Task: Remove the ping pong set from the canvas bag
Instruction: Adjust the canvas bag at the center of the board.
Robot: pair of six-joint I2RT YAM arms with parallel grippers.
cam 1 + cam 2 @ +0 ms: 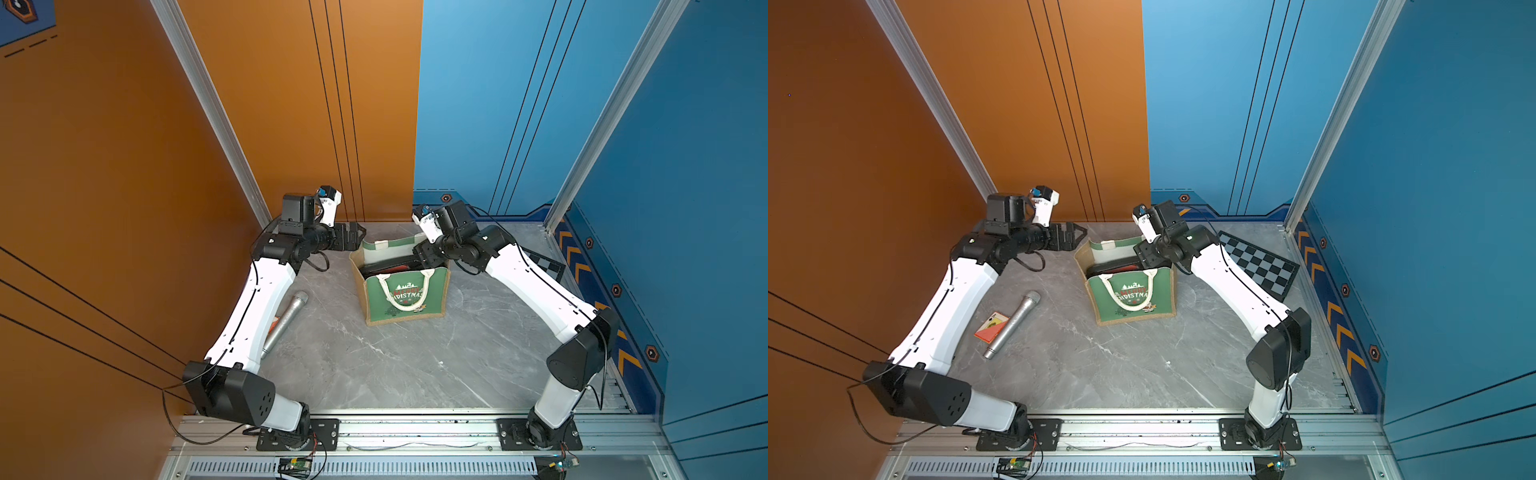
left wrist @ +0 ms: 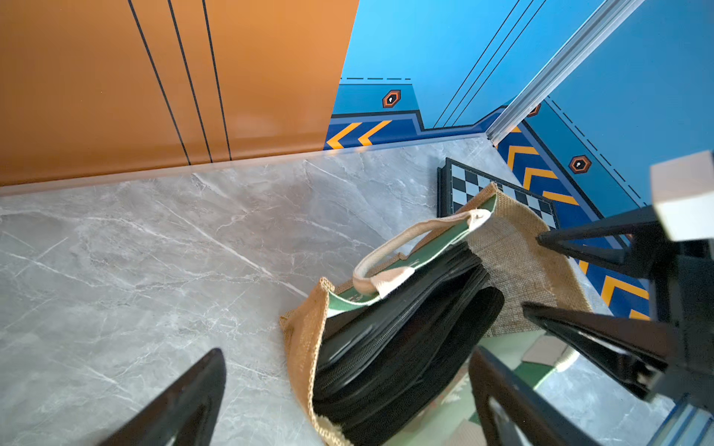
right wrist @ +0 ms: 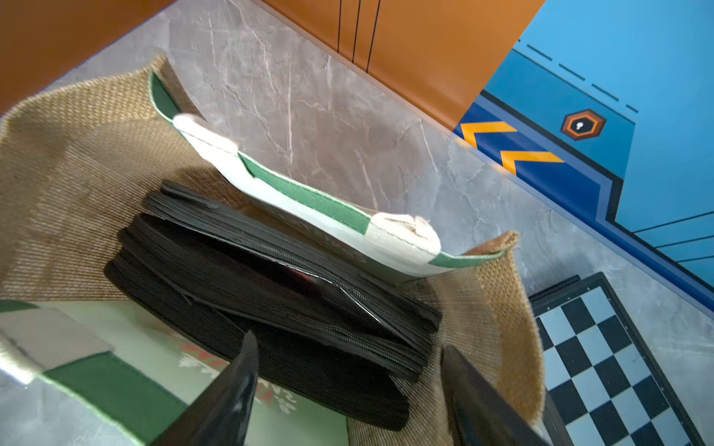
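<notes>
Right gripper (image 3: 349, 343) at the mouth of the canvas bag (image 1: 407, 307)
The bag stands upright toward 12 o'clock of table centre, with the black zipped ping pong set (image 3: 270, 293) lying inside. The right gripper, jaws spread, reaches in from 2 o'clock above the set. The left gripper (image 1: 358, 236), jaws spread wide, hovers at the bag's 10 o'clock.

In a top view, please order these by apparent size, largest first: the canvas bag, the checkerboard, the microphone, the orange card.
1. canvas bag
2. checkerboard, partly hidden by the right arm, so its rank against the bag is unsure
3. microphone
4. orange card
</notes>
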